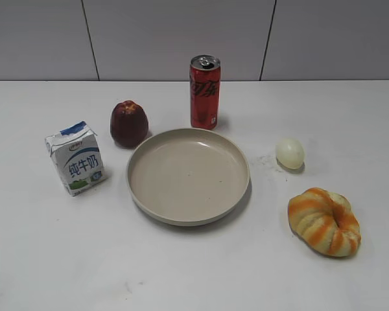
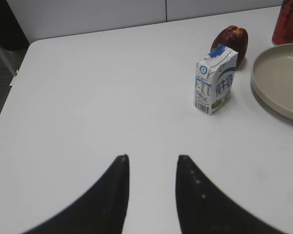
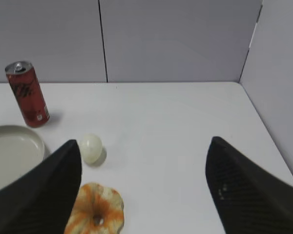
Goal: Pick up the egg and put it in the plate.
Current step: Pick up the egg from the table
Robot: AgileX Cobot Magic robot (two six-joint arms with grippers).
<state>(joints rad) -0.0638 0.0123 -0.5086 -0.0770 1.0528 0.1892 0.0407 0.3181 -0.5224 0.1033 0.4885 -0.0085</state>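
Bread: orange-striped bread ring (image 1: 324,221) sits nearest the camera, front right on the white table (image 1: 45,259).
Egg: small pale cream egg (image 1: 290,153) lies on the table just behind the bread, right of the dish, not touching it.
Plate: large round beige plate (image 1: 233,194) at centre, nothing in it.
Behind plate: red drink can (image 1: 204,92) upright, dark red apple (image 1: 129,123) to its left.
Carton: white-and-blue milk carton (image 1: 76,158) left of the plate.
Left gripper (image 2: 151,163): fingers parted, holding nothing, over bare table.
Right gripper (image 3: 144,153): spread wide, holding nothing, still short of egg and bread.
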